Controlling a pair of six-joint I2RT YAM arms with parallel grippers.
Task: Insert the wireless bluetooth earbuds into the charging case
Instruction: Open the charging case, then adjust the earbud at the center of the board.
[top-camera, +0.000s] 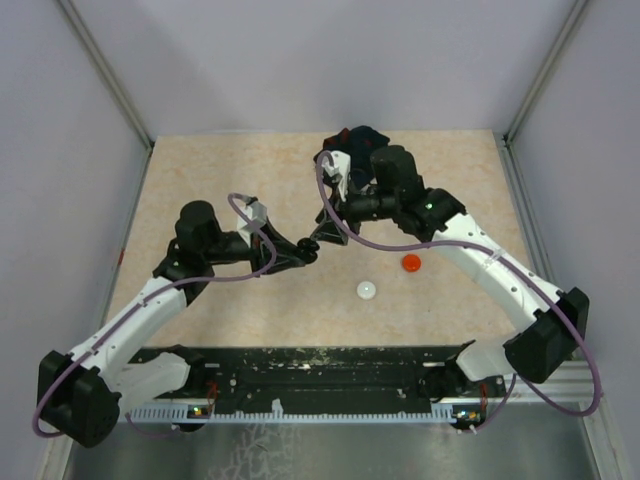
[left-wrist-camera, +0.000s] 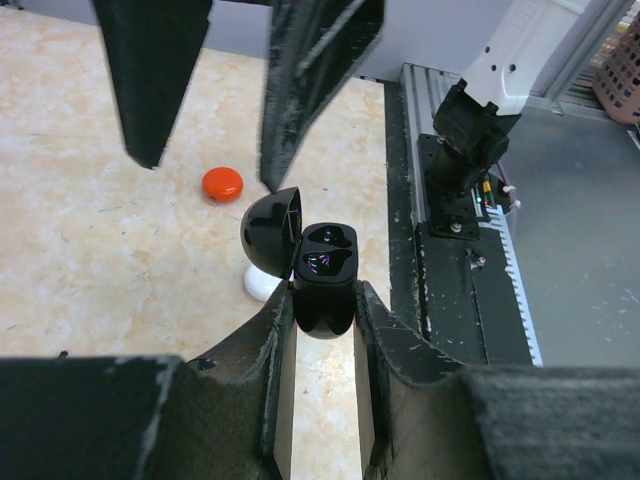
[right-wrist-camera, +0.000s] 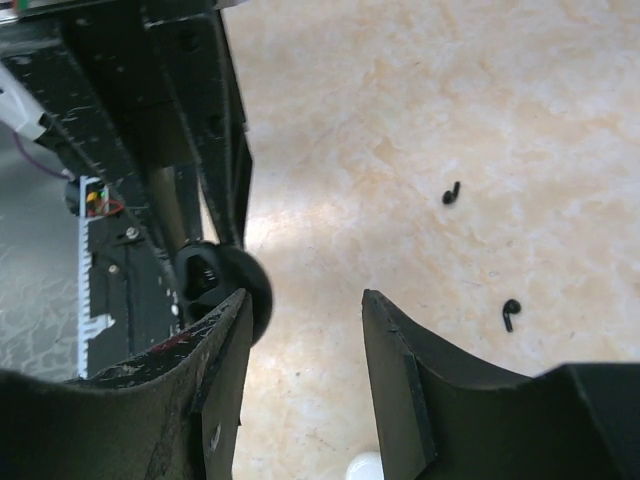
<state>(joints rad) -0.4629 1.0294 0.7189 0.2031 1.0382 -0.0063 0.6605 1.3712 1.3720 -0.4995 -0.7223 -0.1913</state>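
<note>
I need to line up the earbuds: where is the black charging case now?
In the left wrist view, the black charging case is held lid-open in the left end effector, mid-table, in front of the white puck.

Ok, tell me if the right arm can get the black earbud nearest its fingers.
Probably yes: the right gripper is open and empty, and the earbud lies on bare table well below it.

Bright, even overhead light, soft shadows on the table (top-camera: 250, 170); the glossy charging case (left-wrist-camera: 325, 300) glints.
</note>
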